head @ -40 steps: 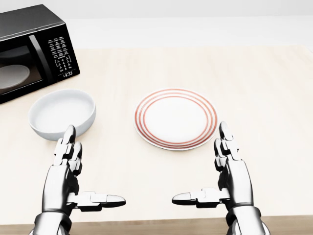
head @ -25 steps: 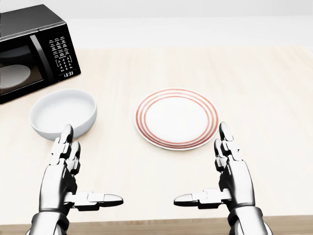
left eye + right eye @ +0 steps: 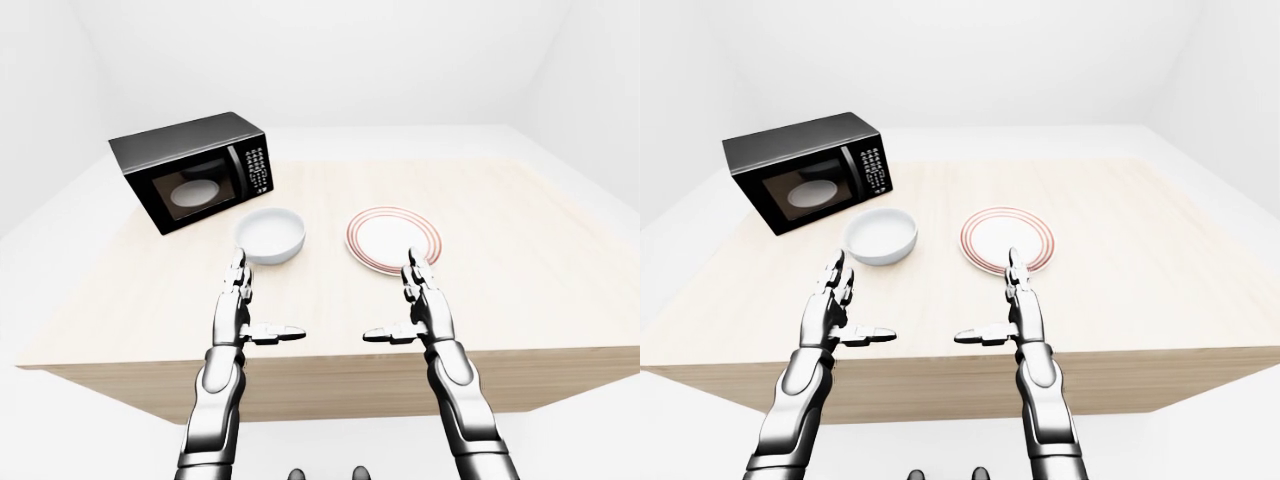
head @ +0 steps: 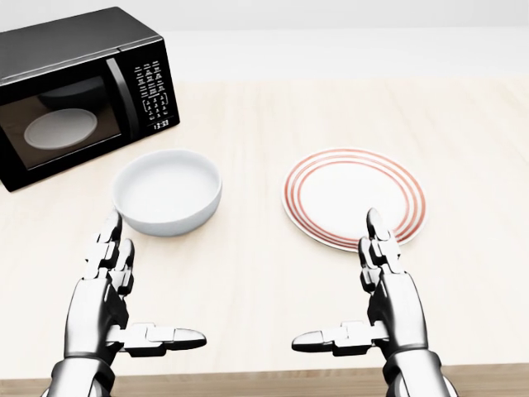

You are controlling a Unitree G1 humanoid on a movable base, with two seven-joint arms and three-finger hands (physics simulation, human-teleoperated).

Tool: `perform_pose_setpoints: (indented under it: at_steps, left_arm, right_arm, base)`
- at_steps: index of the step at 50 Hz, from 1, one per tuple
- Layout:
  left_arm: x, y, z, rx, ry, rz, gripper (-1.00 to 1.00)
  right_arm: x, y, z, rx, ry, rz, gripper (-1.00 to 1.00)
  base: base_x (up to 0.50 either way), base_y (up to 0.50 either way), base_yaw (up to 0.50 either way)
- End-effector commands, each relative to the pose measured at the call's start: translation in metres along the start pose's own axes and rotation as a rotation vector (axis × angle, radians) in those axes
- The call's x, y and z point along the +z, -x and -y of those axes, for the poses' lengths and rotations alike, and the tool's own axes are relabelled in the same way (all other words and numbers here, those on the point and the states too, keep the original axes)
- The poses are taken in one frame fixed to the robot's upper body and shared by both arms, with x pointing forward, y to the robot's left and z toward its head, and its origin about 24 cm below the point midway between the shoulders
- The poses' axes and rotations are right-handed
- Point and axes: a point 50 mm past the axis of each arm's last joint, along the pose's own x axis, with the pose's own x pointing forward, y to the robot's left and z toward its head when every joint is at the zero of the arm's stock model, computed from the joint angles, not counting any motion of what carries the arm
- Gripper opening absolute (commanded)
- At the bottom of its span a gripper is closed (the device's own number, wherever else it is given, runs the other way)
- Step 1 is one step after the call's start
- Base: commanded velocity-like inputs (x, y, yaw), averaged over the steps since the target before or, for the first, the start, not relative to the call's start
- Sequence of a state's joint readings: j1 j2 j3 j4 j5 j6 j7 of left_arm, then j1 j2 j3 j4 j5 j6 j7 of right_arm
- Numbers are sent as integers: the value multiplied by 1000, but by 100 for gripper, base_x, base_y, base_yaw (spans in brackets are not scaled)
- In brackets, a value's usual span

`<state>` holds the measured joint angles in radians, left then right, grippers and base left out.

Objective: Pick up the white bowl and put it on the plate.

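Observation:
The white bowl (image 4: pixel 168 192) stands upright on the wooden table (image 4: pixel 264 273), left of centre in the head view. The white plate with red rings (image 4: pixel 355 198) lies to its right, apart from it. My left hand (image 4: pixel 149 285) is open and empty, its fingertips (image 4: pixel 111 227) just below the bowl's lower left rim and not touching it. My right hand (image 4: pixel 339 285) is open and empty, its fingertips (image 4: pixel 374 222) over the plate's lower edge. Both hands hover above the table with thumbs pointing inward.
A black microwave (image 4: pixel 78 91) with a white dish inside stands at the upper left, close above the bowl. The table's near edge (image 4: pixel 248 385) runs along the bottom of the head view. White floor and walls (image 3: pixel 330 70) surround the table.

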<state>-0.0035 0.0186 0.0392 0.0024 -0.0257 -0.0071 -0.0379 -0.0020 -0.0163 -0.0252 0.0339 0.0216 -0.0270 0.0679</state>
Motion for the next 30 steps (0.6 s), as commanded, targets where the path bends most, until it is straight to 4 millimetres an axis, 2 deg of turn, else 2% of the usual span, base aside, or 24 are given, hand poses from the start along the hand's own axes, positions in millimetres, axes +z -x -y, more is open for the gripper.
perform_pose_setpoints:
  at_steps: [1, 30]
  left_arm:
    - [0, 0, 0, 0, -5, -1, 100]
    - [-1, 1, 0, 1, -7, -1, 100]
  right_arm:
    - [-1, 0, 0, 4, 0, -2, 100]
    - [-5, -1, -1, 10, -14, -10, 100]
  base:
    - [0, 34, 0]
    - [0, 35, 0]
